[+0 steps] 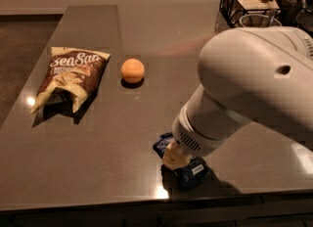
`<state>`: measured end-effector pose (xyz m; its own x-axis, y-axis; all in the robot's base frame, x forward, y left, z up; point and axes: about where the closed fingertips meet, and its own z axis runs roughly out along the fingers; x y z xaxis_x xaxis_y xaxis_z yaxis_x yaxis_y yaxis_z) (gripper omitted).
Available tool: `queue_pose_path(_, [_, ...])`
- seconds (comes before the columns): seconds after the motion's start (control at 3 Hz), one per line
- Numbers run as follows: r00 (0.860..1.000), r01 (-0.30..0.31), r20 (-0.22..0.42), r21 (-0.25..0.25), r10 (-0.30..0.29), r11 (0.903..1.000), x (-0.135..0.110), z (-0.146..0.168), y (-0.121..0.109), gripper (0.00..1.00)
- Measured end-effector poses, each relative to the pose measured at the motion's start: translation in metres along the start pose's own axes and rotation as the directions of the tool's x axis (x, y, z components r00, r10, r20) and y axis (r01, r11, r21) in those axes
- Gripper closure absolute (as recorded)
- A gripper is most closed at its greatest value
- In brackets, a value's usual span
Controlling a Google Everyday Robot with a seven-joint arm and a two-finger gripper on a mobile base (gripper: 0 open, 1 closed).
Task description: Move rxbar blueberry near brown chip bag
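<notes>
The rxbar blueberry point(194, 172), a small dark-blue wrapped bar, lies near the table's front edge, right of centre. It is partly hidden under my arm. My gripper point(174, 158) is down on top of the bar, with its cream tip against the wrapper's left half. The brown chip bag point(68, 77), with white "Sea Salt" lettering, lies far off at the left of the table.
An orange ball-like fruit point(132, 70) sits just right of the chip bag. A black wire basket point(247, 1) and a clear container point(259, 21) stand at the back right. The dark table point(98, 162) ends just in front of the bar.
</notes>
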<state>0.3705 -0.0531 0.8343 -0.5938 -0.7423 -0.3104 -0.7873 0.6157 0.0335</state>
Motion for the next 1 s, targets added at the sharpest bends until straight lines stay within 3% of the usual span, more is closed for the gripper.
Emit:
queue_pose_path(0.33, [1.0, 0.025, -0.005, 0.01, -0.025, 0.9996, -0.013, -0.002, -0.002, 0.87])
queue_pose_path(0.67, [0.998, 0.069, 0.007, 0.016, -0.069, 0.9975, -0.04, -0.006, -0.005, 1.0])
queue_pose_path(1.0, [0.993, 0.118, 0.028, 0.012, -0.118, 0.993, -0.072, -0.008, -0.012, 1.0])
